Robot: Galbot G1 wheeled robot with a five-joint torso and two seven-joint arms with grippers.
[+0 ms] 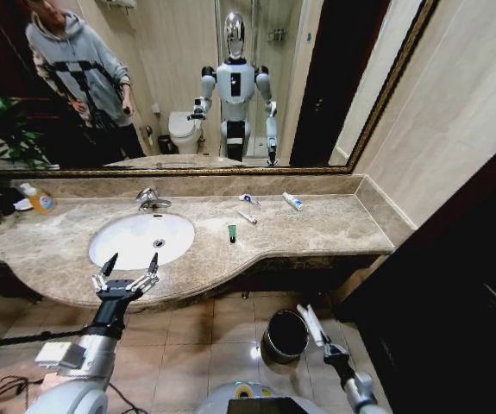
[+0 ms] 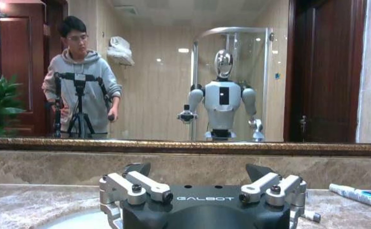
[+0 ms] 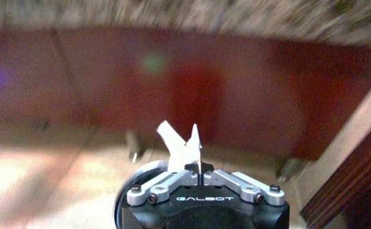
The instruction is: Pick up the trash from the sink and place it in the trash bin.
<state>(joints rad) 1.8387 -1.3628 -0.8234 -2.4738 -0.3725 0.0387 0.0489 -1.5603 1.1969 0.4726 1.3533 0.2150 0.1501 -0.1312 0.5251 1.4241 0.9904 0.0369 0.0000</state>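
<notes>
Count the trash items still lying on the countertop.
4: two white tubes with blue caps near the back wall, a thin white stick, and a dark-green tube beside the sink.

The word "GALBOT" in pale capital letters is printed on the dark body of the left gripper [image 2: 202,177]. The same word appears on the right gripper [image 3: 198,165], slightly blurred but seemingly identical.

My right gripper [image 3: 194,168] has its jaws pinched together on a flat white packet [image 3: 184,145] that sticks out past them. Just below it lies the small round black trash bin [image 3: 123,191], on the pale tiled floor [image 3: 39,181] before dark red-brown cabinet fronts [image 3: 172,90].
</notes>
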